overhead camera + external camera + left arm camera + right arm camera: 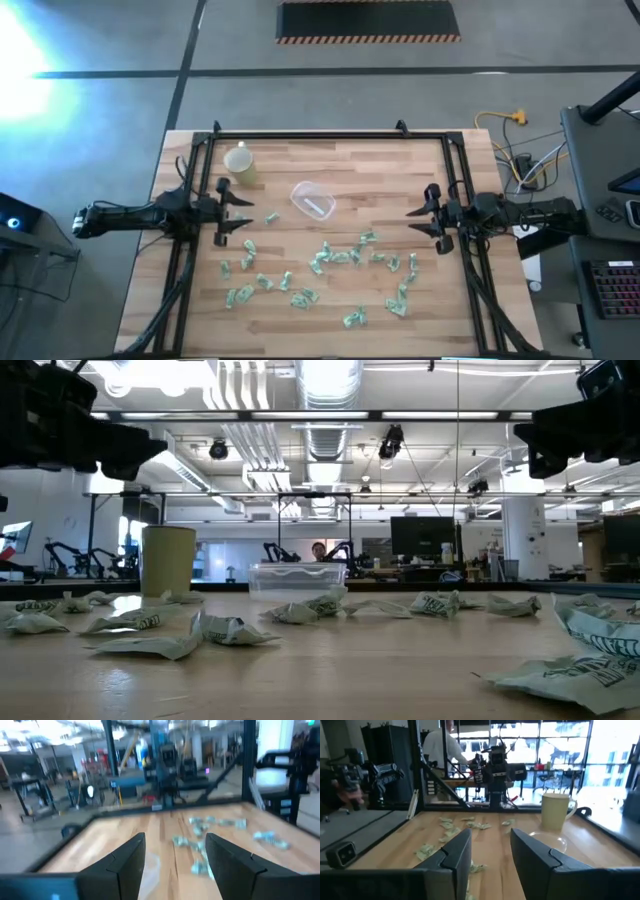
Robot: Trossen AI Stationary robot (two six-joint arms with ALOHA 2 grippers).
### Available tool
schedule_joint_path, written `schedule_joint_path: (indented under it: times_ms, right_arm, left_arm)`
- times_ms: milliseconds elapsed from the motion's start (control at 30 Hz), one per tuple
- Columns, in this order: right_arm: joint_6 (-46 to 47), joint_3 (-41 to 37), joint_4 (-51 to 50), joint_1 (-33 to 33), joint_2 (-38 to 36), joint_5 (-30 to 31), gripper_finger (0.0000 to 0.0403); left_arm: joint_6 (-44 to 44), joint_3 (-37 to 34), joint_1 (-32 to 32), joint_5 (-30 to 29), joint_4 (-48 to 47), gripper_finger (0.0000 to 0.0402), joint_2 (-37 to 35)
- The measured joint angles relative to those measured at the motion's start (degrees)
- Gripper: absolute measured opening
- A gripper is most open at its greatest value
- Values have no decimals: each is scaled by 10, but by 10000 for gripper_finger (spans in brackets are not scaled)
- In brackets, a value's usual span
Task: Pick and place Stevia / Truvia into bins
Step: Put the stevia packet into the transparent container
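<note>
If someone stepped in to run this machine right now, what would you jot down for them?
Left gripper: open, empty, raised at the table's left edge.
Right gripper: open, empty, raised at the right edge.
Small clear plastic tub: mid-table, with one pale strip visible in it; what it is cannot be told.
Pale green-and-white paper sachets: scattered over the near half of the wooden table.
Pale yellow cup: beside the tub, not part of the job.
Left: nearly every sachet.

Sachets (330, 258) lie scattered beside the tub (313, 200).

Left hand (226, 213) at nine o'clock and right hand (422, 217) at three o'clock face inward, both with fingers parted, holding nothing.
</note>
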Motion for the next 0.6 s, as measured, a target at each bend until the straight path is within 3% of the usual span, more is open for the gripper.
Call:
schedule_joint_path:
  times_ms: [233, 433, 600]
  right_arm:
    - [-62, 0, 15, 0, 0, 0, 128]
    - [-70, 0, 15, 0, 1, 2, 128]
    - [-57, 0, 17, 0, 3, 2, 128]
  left_arm:
    - [-104, 0, 0, 31, 72, 192, 0]
    - [-101, 0, 0, 31, 127, 192, 0]
    - [-88, 0, 0, 6, 102, 192, 0]
